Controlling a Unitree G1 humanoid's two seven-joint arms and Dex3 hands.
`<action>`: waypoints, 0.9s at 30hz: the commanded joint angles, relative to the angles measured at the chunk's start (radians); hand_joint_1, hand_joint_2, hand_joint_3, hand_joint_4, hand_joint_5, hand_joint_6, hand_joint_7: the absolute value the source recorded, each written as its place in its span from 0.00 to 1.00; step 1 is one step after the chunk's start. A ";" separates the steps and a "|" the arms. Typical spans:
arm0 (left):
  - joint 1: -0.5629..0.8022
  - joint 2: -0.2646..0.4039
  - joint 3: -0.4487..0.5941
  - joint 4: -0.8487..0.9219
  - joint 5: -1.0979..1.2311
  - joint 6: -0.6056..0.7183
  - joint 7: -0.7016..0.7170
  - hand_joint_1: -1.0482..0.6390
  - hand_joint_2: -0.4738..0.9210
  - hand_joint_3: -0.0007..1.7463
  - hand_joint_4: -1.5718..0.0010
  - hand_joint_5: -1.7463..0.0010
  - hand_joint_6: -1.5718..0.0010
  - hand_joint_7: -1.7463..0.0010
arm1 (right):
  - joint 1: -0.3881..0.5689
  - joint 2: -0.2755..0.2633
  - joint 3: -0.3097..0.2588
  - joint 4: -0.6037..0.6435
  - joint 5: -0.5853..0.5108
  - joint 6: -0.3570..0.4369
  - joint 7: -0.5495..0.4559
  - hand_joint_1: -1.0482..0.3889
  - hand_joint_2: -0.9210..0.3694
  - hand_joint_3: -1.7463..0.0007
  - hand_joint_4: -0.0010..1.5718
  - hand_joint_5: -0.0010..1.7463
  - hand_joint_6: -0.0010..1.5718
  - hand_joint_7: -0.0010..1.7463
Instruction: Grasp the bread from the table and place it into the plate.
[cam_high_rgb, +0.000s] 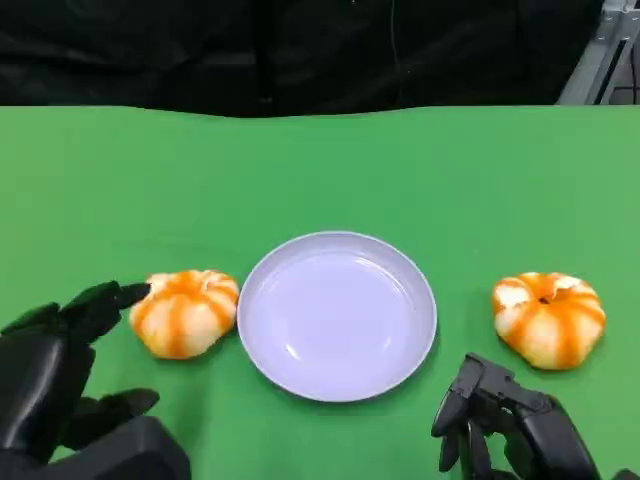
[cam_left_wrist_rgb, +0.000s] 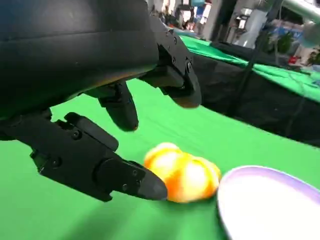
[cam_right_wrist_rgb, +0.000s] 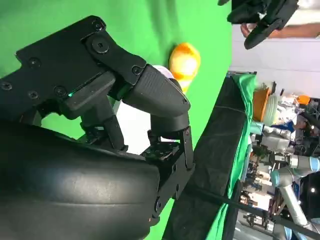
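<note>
In the right wrist view, plate mostly hidden behind right hand (cam_right_wrist_rgb: 125, 100) fingers.

You will see that the left hand (cam_high_rgb: 55, 365) and right hand (cam_high_rgb: 505, 415) are black throughout. Each has a smooth, rounded glossy shell (cam_left_wrist_rgb: 65, 45) and blocky matte fingers (cam_left_wrist_rgb: 95, 160) fastened with small round screws (cam_right_wrist_rgb: 100, 45), ending in tapered tips.

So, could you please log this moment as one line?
left hand: open, by left bread | right hand: shut, holds nothing | right bread: on table | plate: no bread
</note>
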 joint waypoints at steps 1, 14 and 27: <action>-0.076 0.064 -0.056 0.030 0.128 0.051 0.039 0.29 1.00 0.03 0.81 0.58 0.76 0.92 | -0.002 0.000 -0.001 -0.011 0.008 0.012 -0.004 0.36 0.26 0.20 0.49 1.00 0.38 1.00; -0.142 0.115 -0.163 0.060 0.249 0.145 0.069 0.26 1.00 0.02 0.95 0.56 0.79 0.97 | 0.002 0.010 0.001 -0.013 0.011 0.010 -0.004 0.36 0.26 0.20 0.49 1.00 0.38 1.00; -0.275 0.186 -0.225 0.172 0.231 0.201 -0.035 0.24 1.00 0.02 1.00 0.61 0.82 0.99 | 0.002 0.035 0.024 0.002 -0.018 -0.004 -0.034 0.36 0.25 0.20 0.50 1.00 0.38 1.00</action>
